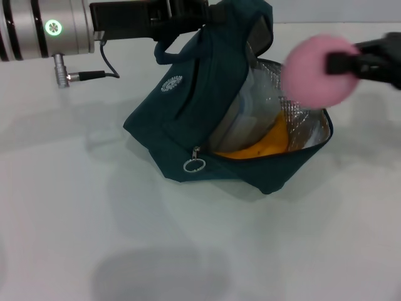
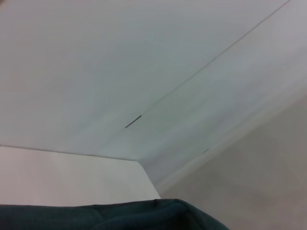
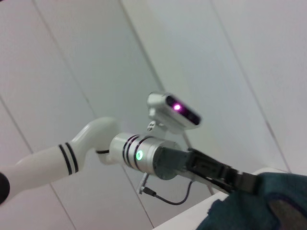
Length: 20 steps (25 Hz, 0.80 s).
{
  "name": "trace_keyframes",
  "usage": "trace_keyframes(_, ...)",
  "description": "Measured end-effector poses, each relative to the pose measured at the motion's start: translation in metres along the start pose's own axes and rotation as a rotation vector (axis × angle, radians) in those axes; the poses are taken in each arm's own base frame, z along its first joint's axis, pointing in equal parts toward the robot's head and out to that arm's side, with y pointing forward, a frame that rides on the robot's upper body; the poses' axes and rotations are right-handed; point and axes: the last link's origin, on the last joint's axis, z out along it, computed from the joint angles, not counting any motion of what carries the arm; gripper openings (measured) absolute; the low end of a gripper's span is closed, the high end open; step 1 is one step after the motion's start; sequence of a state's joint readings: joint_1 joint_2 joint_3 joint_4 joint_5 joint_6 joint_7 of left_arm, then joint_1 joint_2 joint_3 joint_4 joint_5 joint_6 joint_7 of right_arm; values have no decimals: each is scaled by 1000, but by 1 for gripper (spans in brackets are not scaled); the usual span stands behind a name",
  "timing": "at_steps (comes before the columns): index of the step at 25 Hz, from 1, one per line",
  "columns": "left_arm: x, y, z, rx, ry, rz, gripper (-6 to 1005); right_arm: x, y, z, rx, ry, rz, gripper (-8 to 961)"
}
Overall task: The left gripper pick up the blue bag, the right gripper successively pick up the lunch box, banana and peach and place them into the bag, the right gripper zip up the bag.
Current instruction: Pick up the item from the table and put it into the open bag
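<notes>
The dark blue bag (image 1: 207,106) stands on the white table, its mouth open toward the right and its silver lining showing. My left gripper (image 1: 188,15) is shut on the bag's top edge and holds it up. Inside the bag the clear lunch box (image 1: 241,119) stands upright and the orange-yellow banana (image 1: 263,145) lies at the bottom. My right gripper (image 1: 341,61) is shut on the pink peach (image 1: 313,70) and holds it in the air just above the bag's open mouth. The bag also shows in the left wrist view (image 2: 144,215) and in the right wrist view (image 3: 259,206).
The bag's zipper pull with a metal ring (image 1: 194,164) hangs at the front. The left arm's cable and metal plug (image 1: 72,76) hang above the table at the far left. The right wrist view shows the left arm (image 3: 144,155) and its wrist camera (image 3: 175,111).
</notes>
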State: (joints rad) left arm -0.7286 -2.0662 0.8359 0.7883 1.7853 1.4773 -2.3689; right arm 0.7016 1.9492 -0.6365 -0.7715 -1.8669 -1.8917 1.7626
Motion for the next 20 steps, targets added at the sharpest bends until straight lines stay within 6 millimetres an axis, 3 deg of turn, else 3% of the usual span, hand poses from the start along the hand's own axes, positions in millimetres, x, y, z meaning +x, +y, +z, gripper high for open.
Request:
trace_keyframes(6,0,1,0,-4,-2,-1,66,17,-12,53,27,170,-41,56)
trace_keyframes(8,0,1,-1,-3,1,-2,66,22,-15,61,42,208,-48,49)
trace_keyframes(20,0,0,-1,-4,4,-5,66,35,-20,60,98,235,-12,69)
